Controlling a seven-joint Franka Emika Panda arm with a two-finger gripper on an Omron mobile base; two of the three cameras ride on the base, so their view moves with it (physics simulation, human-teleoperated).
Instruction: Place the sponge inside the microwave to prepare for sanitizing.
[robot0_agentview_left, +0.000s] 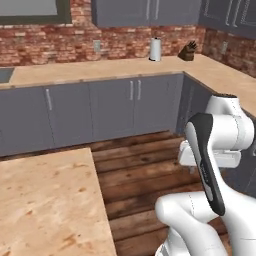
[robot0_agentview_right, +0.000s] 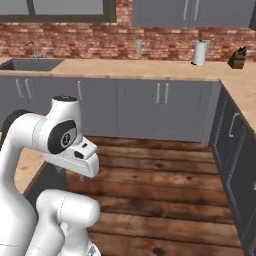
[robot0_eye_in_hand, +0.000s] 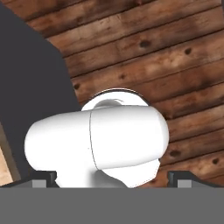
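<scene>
With the jaws (robot0_eye_in_hand: 112, 177) spread wide and empty at the bottom of the hand view, pointed down at the wooden floor (robot0_eye_in_hand: 175, 65), I cannot tell which way the sponge or microwave lies.

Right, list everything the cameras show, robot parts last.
paper towel roll: one, white, upright on back counter.
knife block: one, brown, counter corner.
sink: one, grey, with faucet, counter's left end.
base cabinets: grey row under the counter.
wall outlets: two, light, brick walls.
island counter: one, light wood, near left.
floor: dark wood planks.
gripper: one, dark fingertips, open, pointing at floor.
</scene>
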